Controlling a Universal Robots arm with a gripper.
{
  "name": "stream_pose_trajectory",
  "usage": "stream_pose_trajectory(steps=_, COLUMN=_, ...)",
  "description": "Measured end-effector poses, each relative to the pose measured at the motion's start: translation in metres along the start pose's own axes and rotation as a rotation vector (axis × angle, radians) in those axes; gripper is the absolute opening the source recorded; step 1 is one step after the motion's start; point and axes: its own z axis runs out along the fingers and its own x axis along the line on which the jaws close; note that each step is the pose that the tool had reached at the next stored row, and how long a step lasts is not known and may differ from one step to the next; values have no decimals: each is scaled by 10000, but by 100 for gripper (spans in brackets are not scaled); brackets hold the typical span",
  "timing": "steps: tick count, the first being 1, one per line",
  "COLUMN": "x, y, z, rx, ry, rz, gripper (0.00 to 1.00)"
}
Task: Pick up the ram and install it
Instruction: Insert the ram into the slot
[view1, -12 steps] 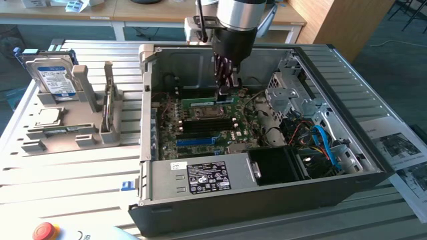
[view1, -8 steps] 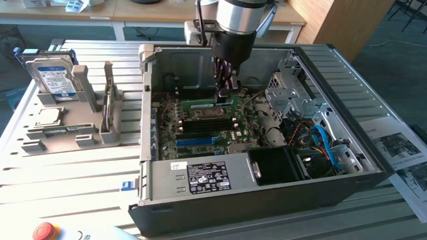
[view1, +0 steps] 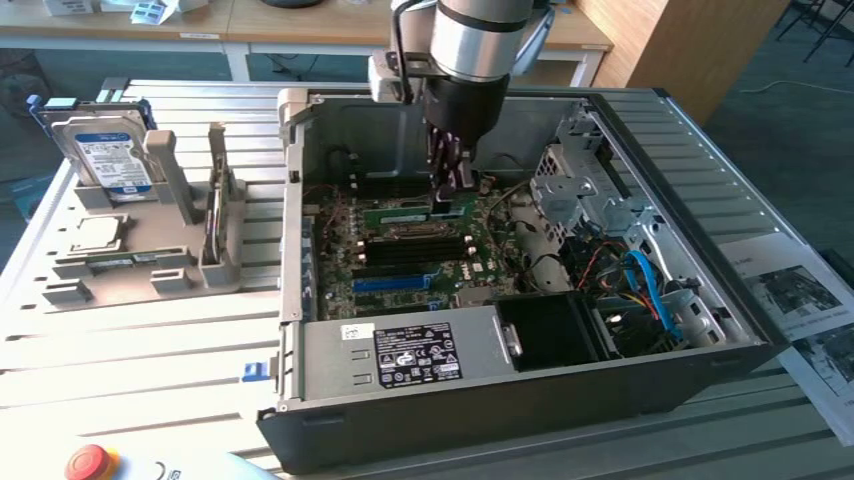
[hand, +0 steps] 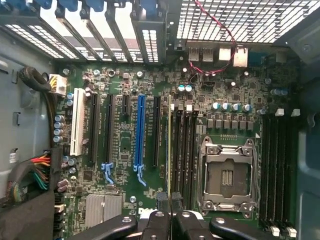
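One ram (hand: 170, 150) stick, clamped in the gripper (hand: 170, 202), with the jaws narrow on one end of its top edge. It sits edge-on inside the open PC case (view1: 747, 335), above the motherboard (view1: 400, 262). It runs parallel to the slots, between a black expansion slot (hand: 156, 130) and the bank of black DIMM slots (hand: 186, 145). It's not seated yet.

Close by:
- blue PCIe slot (hand: 139, 132) and white PCI slot (hand: 77, 122), both on the far side from the CPU socket (hand: 227, 175), which is open
- more DIMM slots (hand: 280, 165) past the socket
- red wire (hand: 210, 30) looping near the rear ports
- cable bundle (hand: 35, 172) at the board's edge

The arm (view1: 474, 45) drops in close to the case's rear wall. The drive cage (view1: 587, 190) and blue cable (view1: 651, 285) are on the exterior view's right, and the power supply (view1: 400, 355) is at the near end.

On the tabletop (view1: 160, 345) outside the case, a hard drive (view1: 107, 150) stands in a grey fixture (view1: 134, 265), with a CPU (view1: 96, 232) beside it. A red e-stop (view1: 88, 462) is at the near edge.
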Motion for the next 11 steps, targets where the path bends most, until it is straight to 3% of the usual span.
stream_pose_trajectory(steps=11, x=-6, y=-4, z=51, rx=1, ry=-1, rz=1, gripper=12)
